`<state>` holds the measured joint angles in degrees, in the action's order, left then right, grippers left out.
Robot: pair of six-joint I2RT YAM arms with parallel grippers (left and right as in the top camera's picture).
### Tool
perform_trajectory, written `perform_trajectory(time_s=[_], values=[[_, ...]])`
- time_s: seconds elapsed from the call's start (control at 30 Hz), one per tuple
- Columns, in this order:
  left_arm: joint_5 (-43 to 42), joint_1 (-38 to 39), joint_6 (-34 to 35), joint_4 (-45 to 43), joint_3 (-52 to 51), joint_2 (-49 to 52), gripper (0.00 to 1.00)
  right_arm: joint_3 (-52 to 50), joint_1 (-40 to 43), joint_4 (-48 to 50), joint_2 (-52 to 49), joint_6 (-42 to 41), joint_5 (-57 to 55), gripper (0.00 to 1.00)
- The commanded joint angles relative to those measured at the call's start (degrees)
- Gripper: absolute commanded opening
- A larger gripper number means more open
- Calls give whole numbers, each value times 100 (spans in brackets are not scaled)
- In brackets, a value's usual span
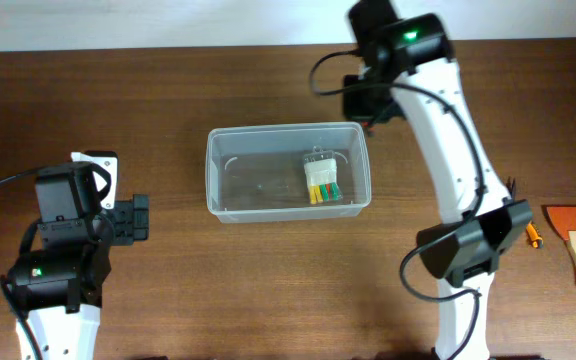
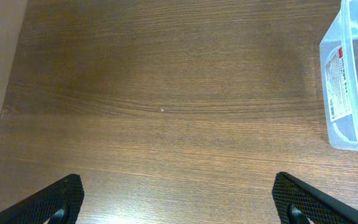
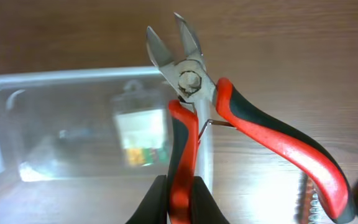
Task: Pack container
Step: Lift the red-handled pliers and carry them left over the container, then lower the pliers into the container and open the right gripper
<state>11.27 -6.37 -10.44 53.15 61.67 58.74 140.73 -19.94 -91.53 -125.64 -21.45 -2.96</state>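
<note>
Container noted at mid-worktop, upright, no lid on it. One small packet of coloured pieces lies in its right half.

Right claw is closed on a single handle of the red-and-black cutters. The other handle is splayed free, with the cutting tips pointed away from the wrist. Left claw is spread wide with nothing held, parked well left of the container.

Risks judged:
- Only one handle is gripped, so the tool may be swung about its pivot or twisted between the pads if the arm is moved sharply.
- In the overhead view the right claw is seen at the container's far right corner, over the rim or just beyond it (which of the two cannot be told). If the cutters are released here, the rim may be struck and the tool tipped out onto the worktop.
- The free handle may be caught on the wall during lowering, and the bin dragged.
- The packet may be landed upon.
</note>
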Motion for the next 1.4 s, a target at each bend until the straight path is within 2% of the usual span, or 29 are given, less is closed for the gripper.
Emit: perform_trajectory(time_s=[0.0, 0.23, 0.5, 0.93, 1.37], values=[[57, -28, 50, -15, 101, 17, 99, 131, -452, 9, -11, -501, -9, 9], [57, -28, 50, -17, 101, 17, 99, -2, -1152, 310, -55, -1290, -28, 11], [57, -28, 50, -13, 101, 17, 99, -575, -1397, 828, -140, -1939, -7, 12], [57, -28, 50, -13, 101, 17, 99, -2011, -1397, 1851, -144, -2002, 413, 13], [57, -28, 50, -15, 101, 17, 99, -2223, -1589, 2218, -166, -2109, 619, 15]])
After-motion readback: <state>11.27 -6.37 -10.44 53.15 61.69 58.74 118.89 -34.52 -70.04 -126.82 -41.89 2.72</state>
